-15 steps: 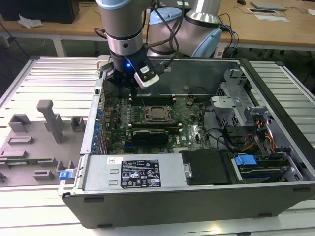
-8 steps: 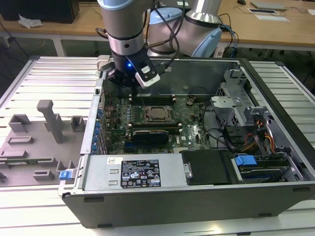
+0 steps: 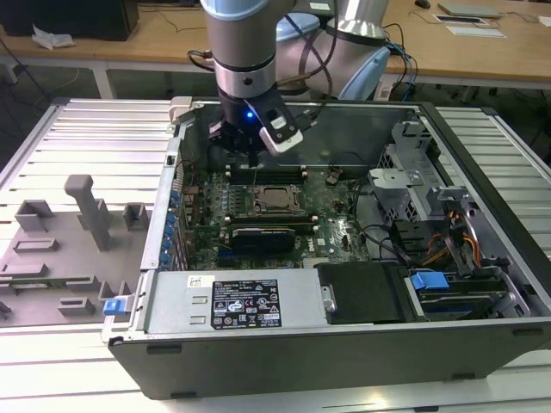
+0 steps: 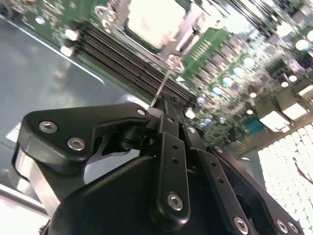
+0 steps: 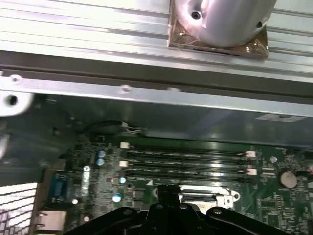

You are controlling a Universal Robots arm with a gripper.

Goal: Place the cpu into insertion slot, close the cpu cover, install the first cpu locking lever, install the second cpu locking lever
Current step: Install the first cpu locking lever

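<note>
Item, as we find it: cpu [image 3: 274, 200] seated in the insertion slot [image 3: 256, 200]; cover [image 4: 185, 35] apparently down.

Gripper [image 4: 163, 105]: fingers clenched together at the tip of a thin locking lever [image 4: 161, 87].

We judge both levers unlatched.

The cpu [image 4: 151, 19] is blurred (edge-cropped too); the gripper [image 5: 168, 190] partly hides it.

Below me the cpu [image 3: 277, 200] lies flat in the slot [image 3: 257, 200], dull silver top up, with the silver cover [image 5: 215, 196] shut flat around it; one thin wire lever [image 4: 164, 83] stands tilted off its edge
</note>
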